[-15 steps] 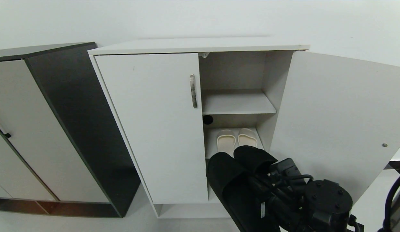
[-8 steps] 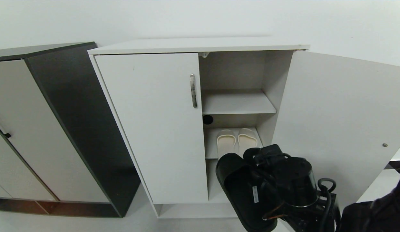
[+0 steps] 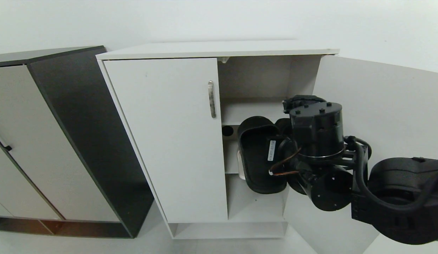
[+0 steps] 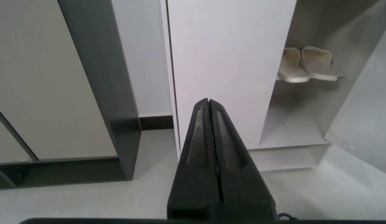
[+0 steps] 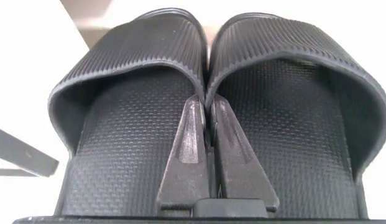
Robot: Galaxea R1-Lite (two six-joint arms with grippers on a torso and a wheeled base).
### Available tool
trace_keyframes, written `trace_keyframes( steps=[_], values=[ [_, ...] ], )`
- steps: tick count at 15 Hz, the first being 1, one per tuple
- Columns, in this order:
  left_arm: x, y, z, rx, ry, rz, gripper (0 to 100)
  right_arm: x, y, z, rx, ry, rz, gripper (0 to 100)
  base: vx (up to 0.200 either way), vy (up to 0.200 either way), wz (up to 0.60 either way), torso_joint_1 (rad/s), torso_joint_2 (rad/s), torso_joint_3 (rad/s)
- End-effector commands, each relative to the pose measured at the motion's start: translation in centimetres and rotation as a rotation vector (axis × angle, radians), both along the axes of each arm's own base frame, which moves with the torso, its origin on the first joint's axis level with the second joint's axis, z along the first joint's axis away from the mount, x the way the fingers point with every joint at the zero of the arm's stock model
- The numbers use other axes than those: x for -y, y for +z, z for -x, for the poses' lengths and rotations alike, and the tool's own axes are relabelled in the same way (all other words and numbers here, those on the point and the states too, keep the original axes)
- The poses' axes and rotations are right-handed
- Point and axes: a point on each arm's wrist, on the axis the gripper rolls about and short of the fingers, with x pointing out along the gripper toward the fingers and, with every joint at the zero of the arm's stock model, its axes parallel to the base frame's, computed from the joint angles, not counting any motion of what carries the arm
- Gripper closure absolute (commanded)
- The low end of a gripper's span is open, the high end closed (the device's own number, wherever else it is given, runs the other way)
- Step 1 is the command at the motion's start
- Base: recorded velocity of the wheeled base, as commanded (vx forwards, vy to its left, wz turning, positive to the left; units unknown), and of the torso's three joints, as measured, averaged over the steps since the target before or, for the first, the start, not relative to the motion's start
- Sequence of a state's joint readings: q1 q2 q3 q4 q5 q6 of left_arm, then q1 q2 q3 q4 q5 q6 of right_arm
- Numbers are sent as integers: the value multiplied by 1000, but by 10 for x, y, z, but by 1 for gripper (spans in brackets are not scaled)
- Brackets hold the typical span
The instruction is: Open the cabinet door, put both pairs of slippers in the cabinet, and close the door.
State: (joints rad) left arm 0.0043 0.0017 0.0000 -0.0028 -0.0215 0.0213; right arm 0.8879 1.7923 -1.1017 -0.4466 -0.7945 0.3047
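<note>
The light is bright, soft and even, and it comes from above onto the white cabinet [image 3: 162, 141]. Inside the cabinet, under its top board [image 3: 219, 49] and under the shelf [image 3: 254, 109], there is grey soft shadow. The metal handle [image 3: 211, 99] on its front has a small glint. The black slippers [image 3: 257, 158] before its opening look nearly flat black. In the head view the cabinet's straight edges stay straight.
</note>
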Motion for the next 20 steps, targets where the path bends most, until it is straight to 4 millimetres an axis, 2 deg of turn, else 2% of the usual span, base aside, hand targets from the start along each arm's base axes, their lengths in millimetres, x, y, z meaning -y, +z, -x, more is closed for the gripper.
trace_keyframes(
  steps=[1,7,19,20],
  values=[
    [0,0,0,0,0,0,100,-4,6,-4,14,-2,-14,100,0,0,0,0,0,0],
    [0,0,0,0,0,0,100,-3,6,-5,3,-2,0,100,0,0,0,0,0,0],
    [0,0,0,0,0,0,100,-4,1,-6,-11,17,10,100,200,0,0,3,1,4],
    [0,0,0,0,2,0,100,-5,2,-6,-8,19,6,100,0,0,0,0,0,0]
  ],
)
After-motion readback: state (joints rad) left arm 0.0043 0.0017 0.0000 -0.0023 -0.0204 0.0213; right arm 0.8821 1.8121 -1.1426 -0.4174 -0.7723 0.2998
